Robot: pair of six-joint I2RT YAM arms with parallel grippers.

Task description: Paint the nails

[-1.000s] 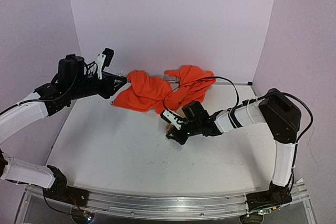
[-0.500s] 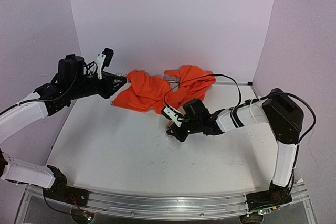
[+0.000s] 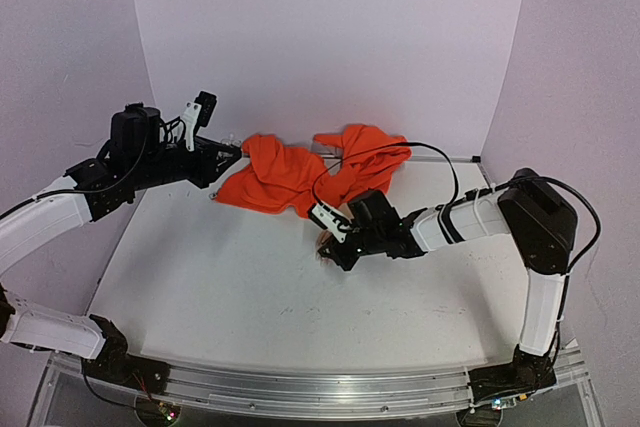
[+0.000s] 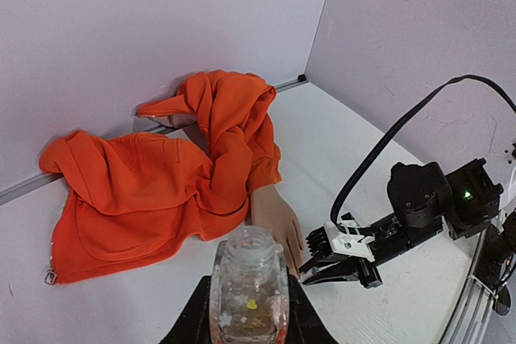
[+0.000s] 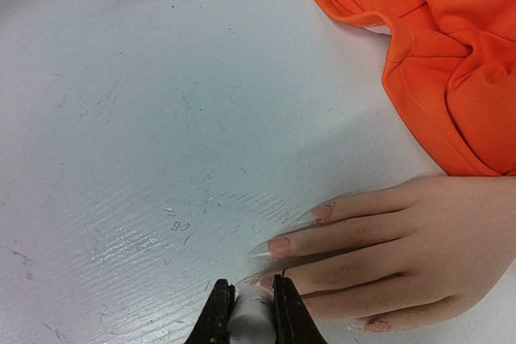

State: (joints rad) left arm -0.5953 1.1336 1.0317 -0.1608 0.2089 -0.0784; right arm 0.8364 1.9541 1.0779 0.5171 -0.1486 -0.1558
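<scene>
A flesh-coloured mannequin hand (image 5: 419, 239) lies flat on the white table, its wrist inside an orange garment (image 4: 161, 191). Its long pale glossy nails (image 5: 280, 246) point toward the table's near side. My right gripper (image 5: 251, 296) is shut on a small white cylinder (image 5: 251, 321), low at the tip of a finger; in the top view this gripper (image 3: 330, 251) covers most of the hand (image 3: 324, 237). My left gripper (image 4: 248, 316) is shut on an open clear glass bottle (image 4: 248, 267) with coloured flecks inside, held above the table's far left (image 3: 225, 152).
The orange garment (image 3: 300, 172) is bunched against the back wall. A black cable (image 3: 400, 152) loops from the right arm over the cloth. Purple walls close in the back and both sides.
My right gripper has shifted slightly up and right, closer onto the mannequin's fingertips. The left arm and its bottle have stayed still.
</scene>
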